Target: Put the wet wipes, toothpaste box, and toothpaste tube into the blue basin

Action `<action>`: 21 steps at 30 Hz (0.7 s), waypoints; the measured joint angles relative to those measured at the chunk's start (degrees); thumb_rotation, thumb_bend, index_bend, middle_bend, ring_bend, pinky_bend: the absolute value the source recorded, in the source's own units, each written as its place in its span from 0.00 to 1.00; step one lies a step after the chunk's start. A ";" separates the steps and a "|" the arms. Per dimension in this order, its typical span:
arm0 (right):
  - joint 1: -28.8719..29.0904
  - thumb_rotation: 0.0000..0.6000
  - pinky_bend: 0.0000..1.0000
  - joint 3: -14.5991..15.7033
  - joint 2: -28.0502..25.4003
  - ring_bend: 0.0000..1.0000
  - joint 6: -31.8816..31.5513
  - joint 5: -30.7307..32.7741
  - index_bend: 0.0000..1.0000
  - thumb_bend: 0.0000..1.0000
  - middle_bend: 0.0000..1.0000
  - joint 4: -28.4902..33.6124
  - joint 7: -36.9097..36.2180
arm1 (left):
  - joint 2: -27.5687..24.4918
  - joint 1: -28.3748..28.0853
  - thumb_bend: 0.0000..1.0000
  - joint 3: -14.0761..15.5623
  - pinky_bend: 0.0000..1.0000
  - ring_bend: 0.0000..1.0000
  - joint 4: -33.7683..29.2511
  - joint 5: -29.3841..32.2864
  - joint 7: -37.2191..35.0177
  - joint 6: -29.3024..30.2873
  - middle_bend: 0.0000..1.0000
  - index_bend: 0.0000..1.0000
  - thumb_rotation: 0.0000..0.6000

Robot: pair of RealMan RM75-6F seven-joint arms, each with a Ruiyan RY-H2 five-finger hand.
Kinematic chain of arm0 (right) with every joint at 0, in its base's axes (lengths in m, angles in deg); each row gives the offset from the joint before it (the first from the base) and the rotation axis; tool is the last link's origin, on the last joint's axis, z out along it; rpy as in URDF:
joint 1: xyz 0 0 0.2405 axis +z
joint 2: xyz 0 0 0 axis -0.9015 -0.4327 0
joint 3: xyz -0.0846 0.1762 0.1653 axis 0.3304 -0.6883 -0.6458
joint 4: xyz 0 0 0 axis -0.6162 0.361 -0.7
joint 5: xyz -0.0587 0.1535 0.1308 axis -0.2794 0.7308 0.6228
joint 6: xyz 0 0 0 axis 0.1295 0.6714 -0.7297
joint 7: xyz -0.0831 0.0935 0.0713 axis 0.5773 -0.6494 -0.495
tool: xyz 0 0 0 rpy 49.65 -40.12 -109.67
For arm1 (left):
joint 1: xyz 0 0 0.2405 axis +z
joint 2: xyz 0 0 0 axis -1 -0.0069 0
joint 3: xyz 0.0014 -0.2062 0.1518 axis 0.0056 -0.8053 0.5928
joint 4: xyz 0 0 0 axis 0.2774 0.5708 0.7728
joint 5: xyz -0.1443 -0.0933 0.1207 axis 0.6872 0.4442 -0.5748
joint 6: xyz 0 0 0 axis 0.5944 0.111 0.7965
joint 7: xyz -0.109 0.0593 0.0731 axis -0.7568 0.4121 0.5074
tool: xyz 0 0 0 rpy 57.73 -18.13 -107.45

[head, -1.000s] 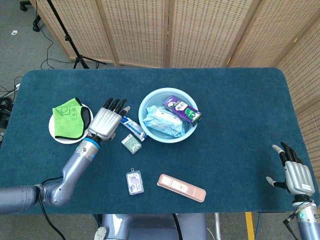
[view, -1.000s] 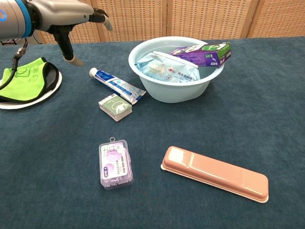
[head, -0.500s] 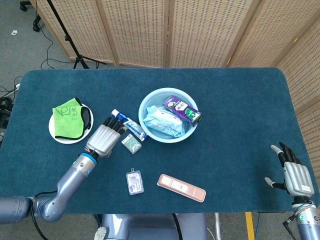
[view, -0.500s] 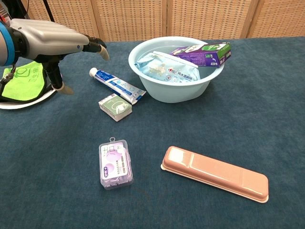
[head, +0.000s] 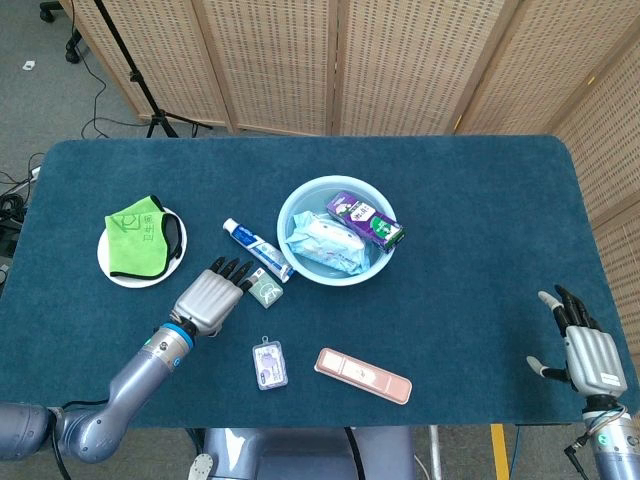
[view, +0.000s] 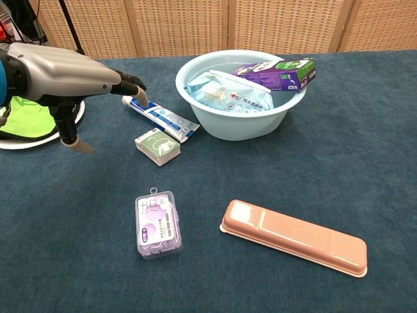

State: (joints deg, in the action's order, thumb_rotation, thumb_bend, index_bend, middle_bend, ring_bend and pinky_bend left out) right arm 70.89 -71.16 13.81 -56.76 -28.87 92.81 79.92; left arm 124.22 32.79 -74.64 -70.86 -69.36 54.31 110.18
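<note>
The light blue basin (head: 293,212) (view: 236,128) holds the wet wipes pack (head: 328,246) (view: 225,93) and the purple toothpaste box (head: 365,219) (view: 276,72), which leans on its right rim. The white-and-blue toothpaste tube (head: 256,249) (view: 159,117) lies on the cloth left of the basin. My left hand (head: 208,295) (view: 62,67) hovers open, fingers spread, just left of and nearer than the tube, holding nothing. My right hand (head: 580,346) is open at the table's near right edge, far from everything.
A small green-and-white box (head: 266,288) (view: 157,145) lies beside the tube's near end. A white plate (head: 115,272) carries a green cloth (head: 143,233) at left. A purple floss case (head: 269,363) (view: 157,223) and a pink long case (head: 363,374) (view: 294,237) lie near the front.
My left hand has moved lower and toward the near edge, its fingers now beside the tube. The right hand has barely shifted.
</note>
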 measured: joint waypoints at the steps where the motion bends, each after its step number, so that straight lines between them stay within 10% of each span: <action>1: -0.04 1.00 0.20 0.03 -0.01 0.00 -0.04 0.00 0.13 0.21 0.03 0.01 -0.04 | 0.27 -0.17 0.21 0.11 0.11 0.02 0.19 0.36 0.10 0.14 0.00 0.16 1.00; 21: 0.15 1.00 0.20 -0.11 0.22 0.00 0.64 0.64 0.13 0.21 0.03 -0.62 -0.61 | 12.16 -1.58 0.22 0.58 0.11 0.02 16.76 3.06 -0.98 0.79 0.00 0.16 1.00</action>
State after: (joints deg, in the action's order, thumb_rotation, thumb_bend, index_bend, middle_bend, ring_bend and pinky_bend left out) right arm 71.04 -71.27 14.03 -56.12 -28.23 92.18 79.31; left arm 136.38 31.21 -74.06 -54.10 -66.30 53.33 110.97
